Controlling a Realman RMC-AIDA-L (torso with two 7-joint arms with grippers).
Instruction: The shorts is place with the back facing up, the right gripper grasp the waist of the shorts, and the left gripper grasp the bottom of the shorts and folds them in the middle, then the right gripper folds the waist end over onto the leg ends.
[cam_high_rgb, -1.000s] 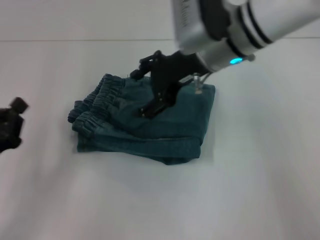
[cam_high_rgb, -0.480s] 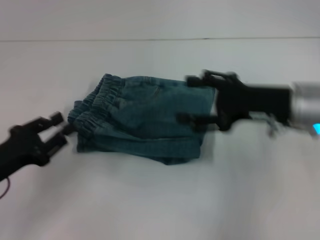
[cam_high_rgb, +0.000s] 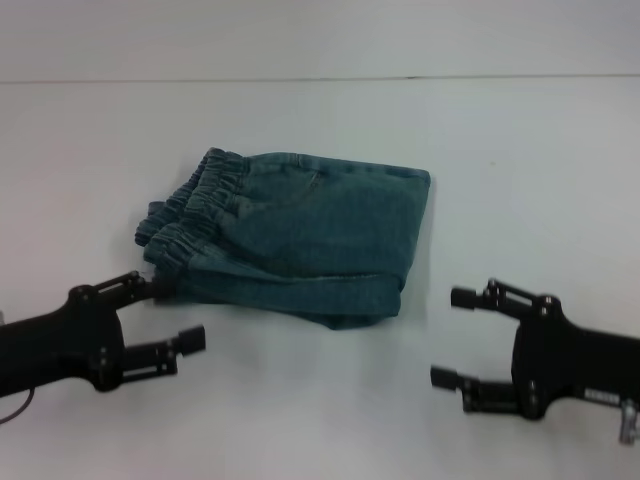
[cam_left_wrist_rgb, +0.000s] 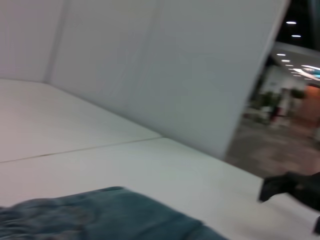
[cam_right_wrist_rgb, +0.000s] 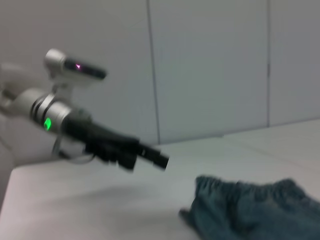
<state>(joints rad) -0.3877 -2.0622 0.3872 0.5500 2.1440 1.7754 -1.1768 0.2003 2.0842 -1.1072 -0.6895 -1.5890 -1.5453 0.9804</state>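
1. My right end effector (cam_high_rgb: 452, 338): black two-finger claw, low on my right side in head view. Fingers (cam_high_rgb: 463, 297) spread wide, nothing between them. Hovers near the desk (cam_high_rgb: 520, 160), apart from the shorts' folded edge, tips pointing toward it.

2. My left end effector (cam_high_rgb: 175, 315): black claw w/ screw heads, low on my left side. Fingers (cam_high_rgb: 190, 338) wide apart, holding nothing. Upper fingertip sits just beside the ruffled waistband corner; can't tell if it touches. Right wrist view shows it (cam_right_wrist_rgb: 150, 156) on a silver-white arm w/ a green lit ring, off the cloth.

3. The shorts (cam_high_rgb: 300, 235): blue-green denim, folded into a compact, roughly rectangular bundle, lying flat mid-desk between my two end effectors & farther from me than both. The waist end (cam_high_rgb: 190, 205) w/ ruffled elastic band faces my left, stacked in layers. Straight folded edge faces my right. A lower layer shows along the near edge. Leg ends & cartoon print not visible. Also seen in left wrist view (cam_left_wrist_rgb: 105, 217) & right wrist view (cam_right_wrist_rgb: 250, 210).

4. Desk: plain white surface, carries the bundle.

5. Wall (cam_right_wrist_rgb: 210, 65): pale panels behind desk, per wrist views.
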